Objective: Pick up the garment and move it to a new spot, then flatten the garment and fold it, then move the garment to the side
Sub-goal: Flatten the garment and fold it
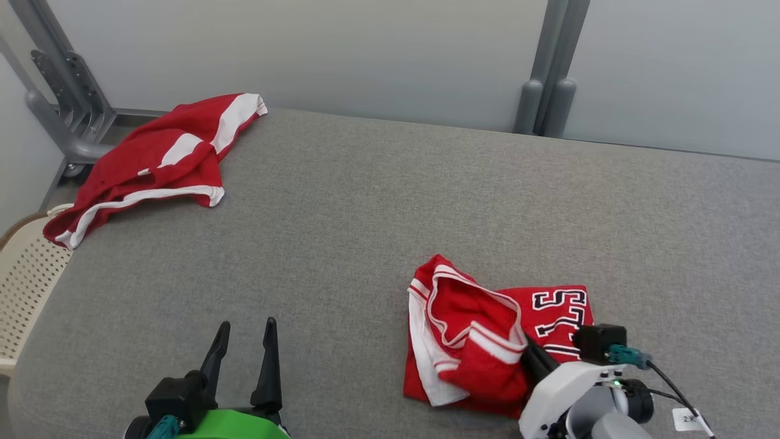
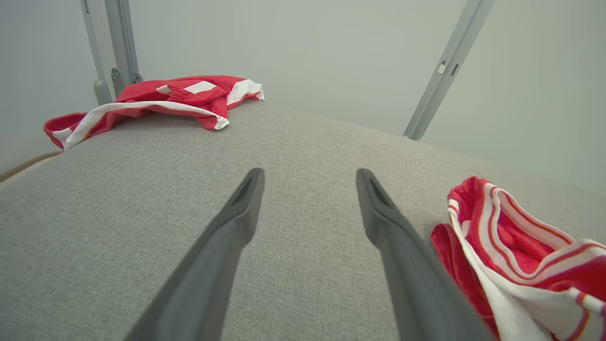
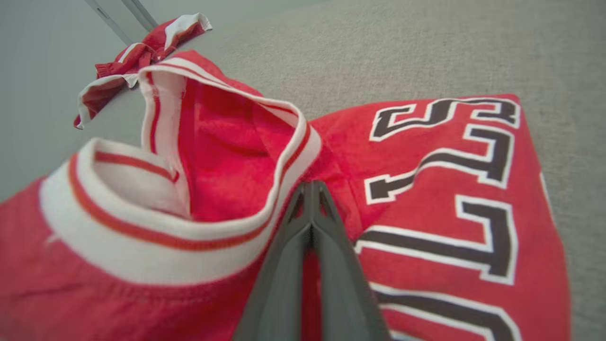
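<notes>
Tabletop (image 1: 365,213): grey fabric surface carrying two red garments, well apart.
Jersey (image 1: 475,317): the task garment, red with white trim and black-and-white lettering, lies bunched at the near right of the tabletop, one trimmed opening standing up.
Right gripper (image 3: 310,185): fingers clenched together, tips pressed into the jersey just beside the white trim; whether cloth is pinched between them cannot be told.
Left gripper (image 1: 247,326): fingers released and spread, over bare tabletop at the near left, apart from the jersey.
Second garment (image 1: 158,158): red with white stripes, at the far left corner, drooping over the edge.
Basket (image 1: 27,280): cream, perforated, beside the tabletop's left edge below that garment; contents cannot be seen.
</notes>
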Tool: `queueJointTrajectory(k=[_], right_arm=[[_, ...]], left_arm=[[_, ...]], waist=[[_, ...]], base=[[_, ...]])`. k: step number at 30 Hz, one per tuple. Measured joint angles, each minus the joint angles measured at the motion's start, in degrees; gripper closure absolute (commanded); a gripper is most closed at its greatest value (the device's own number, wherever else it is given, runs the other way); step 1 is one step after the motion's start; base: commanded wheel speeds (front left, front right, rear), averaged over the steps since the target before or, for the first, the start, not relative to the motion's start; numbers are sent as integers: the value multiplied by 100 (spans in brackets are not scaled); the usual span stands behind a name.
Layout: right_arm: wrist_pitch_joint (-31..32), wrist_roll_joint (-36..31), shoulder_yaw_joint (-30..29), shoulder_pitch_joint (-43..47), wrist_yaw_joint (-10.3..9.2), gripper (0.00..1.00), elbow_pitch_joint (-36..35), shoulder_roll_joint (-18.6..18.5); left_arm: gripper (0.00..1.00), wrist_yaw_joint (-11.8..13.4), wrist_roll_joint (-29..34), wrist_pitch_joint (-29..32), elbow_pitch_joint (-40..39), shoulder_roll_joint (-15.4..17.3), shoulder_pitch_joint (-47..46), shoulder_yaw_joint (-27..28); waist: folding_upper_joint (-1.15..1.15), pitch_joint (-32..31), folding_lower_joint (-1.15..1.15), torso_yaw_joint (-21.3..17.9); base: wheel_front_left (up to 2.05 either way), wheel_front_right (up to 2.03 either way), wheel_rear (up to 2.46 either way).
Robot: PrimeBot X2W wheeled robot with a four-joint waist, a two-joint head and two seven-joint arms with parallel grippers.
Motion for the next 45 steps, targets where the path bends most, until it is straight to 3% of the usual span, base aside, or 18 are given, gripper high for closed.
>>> queueJointTrajectory(k=[15, 22, 29, 30, 32, 33, 34, 35, 45], right_arm=[[-226, 813, 2250, -738, 0, 100, 706, 14], [-631, 840, 2076, -1070, 0, 100, 846, 8], [-822, 532, 1448, -1205, 0, 100, 644, 1], [-825, 470, 1332, -1205, 0, 97, 591, -4], [-838, 332, 1085, -1198, 0, 58, 475, -51], [-838, 272, 964, -1178, 0, 21, 403, -86], [-827, 215, 835, -1142, 0, 4, 332, -124], [-811, 159, 703, -1089, 0, 0, 255, -154], [-305, -438, -509, -320, 0, 0, -771, -272]], left_arm=[[0, 32, -45, -7, -12, 18, -13, 9], [0, 56, -68, -30, -18, 20, -3, 34], [0, 71, -67, -37, -45, 37, 6, -5], [0, 71, -67, -36, -51, 42, 7, -10], [0, 76, -67, -34, -64, 52, 9, -21], [0, 76, -67, -27, -73, 57, 9, -29], [0, 77, -67, -19, -78, 62, 11, -35], [0, 77, -67, -3, -82, 64, 13, -43], [0, 125, -70, 22, -152, 90, 96, -82]], waist=[[0, 71, 0, 264], [0, 44, 0, 168], [0, -41, 0, -64], [0, -56, 0, -104], [0, -89, 0, -192], [0, -105, 0, -237], [0, -122, 0, -283], [0, -139, 0, -332], [0, -289, 0, -835]], base=[[0, 0, 0], [0, 0, 0], [0, 0, 0], [0, 0, 0], [0, 0, 0], [0, 0, 0], [0, 0, 0], [0, 0, 0], [0, 0, 0]])
